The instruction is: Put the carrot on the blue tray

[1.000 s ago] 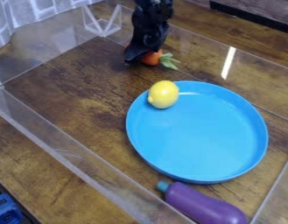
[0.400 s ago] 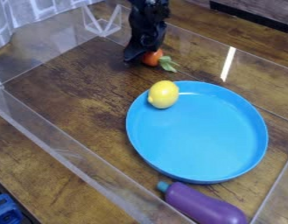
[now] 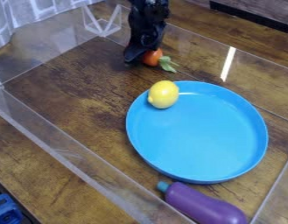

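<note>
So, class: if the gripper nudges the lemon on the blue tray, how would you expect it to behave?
The lemon is rounded and smooth, so it would probably roll rather than slide. It sits near the far edge of the blue tray, whose low raised rim might stop a gentle roll. It looks like a small toy, so it is likely light and rigid.

Bright toy colours on dark wood

The carrot (image 3: 151, 59) is orange with green leaves; the blue tray (image 3: 205, 136) is plain bright blue, the lemon (image 3: 164, 94) yellow, the eggplant (image 3: 205, 206) purple with a green cap, the gripper (image 3: 144, 51) black, the counter (image 3: 76, 105) streaky brown woodgrain.
</note>
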`<action>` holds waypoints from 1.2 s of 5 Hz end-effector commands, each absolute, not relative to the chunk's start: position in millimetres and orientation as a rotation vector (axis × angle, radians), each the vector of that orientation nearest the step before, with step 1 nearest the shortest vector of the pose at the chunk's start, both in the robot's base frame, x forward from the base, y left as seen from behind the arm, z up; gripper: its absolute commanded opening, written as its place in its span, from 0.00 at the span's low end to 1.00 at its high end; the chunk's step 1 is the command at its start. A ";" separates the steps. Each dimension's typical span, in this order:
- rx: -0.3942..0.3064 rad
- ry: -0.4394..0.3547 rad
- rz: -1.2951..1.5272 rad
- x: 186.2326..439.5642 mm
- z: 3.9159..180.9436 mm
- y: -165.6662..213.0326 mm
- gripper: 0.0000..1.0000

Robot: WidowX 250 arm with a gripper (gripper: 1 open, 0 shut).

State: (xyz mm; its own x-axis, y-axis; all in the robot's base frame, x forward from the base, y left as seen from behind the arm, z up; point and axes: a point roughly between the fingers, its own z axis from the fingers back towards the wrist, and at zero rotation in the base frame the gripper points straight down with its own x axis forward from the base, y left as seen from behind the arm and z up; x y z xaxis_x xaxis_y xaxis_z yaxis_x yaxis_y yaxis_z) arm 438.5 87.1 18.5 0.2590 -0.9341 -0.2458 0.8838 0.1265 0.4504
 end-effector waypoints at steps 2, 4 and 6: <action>0.482 -0.021 -1.401 409.8 -9.0 98.5 1.00; 0.481 -0.043 -1.524 401.9 -8.7 95.6 1.00; 0.483 -0.022 -1.455 394.8 -7.0 74.3 0.00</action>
